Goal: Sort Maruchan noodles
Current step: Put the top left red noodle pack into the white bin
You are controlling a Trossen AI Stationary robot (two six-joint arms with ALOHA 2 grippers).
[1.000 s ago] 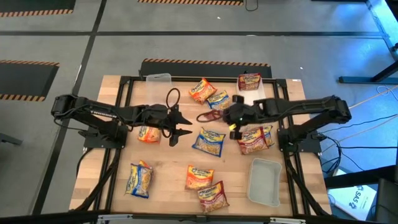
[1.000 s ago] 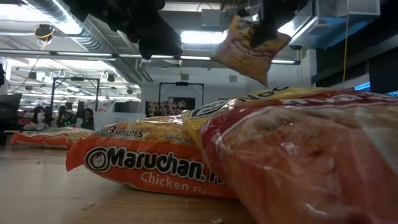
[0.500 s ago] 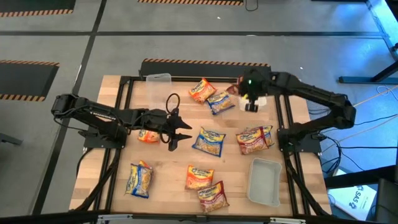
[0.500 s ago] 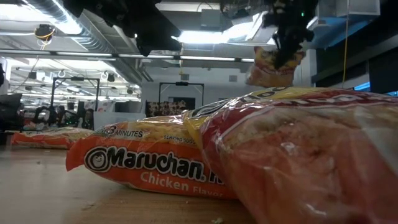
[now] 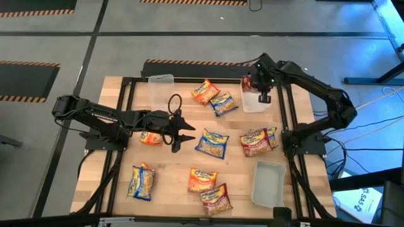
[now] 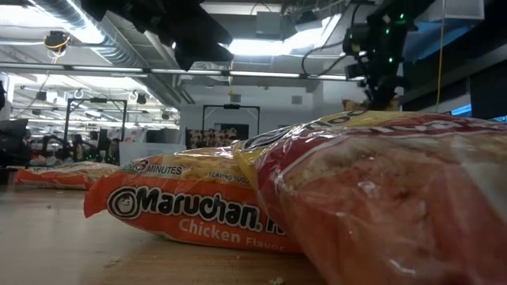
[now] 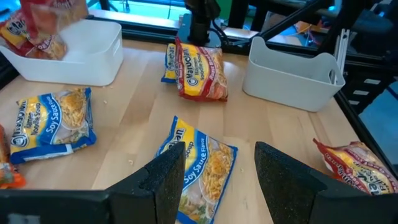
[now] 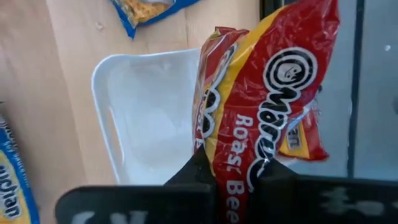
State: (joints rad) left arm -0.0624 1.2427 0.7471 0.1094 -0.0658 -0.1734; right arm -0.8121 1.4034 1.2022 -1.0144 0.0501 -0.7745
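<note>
Right gripper (image 8: pixel 239 168) is clenched on a red-and-yellow crinkly plastic noodle packet (image 8: pixel 261 106) above the far-right white plastic tub (image 8: pixel 143 118); judged light, brittle, slippery, best pinched by its edge. Left gripper (image 7: pixel 214 177) hovers released, mid-table.

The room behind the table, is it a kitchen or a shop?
Neither, most likely: it looks like a robot lab or workshop. Bare ducts and strip lights hang overhead, hazard-striped mats lie on the grey floor, and the wooden table sits in a black metal frame.
</note>
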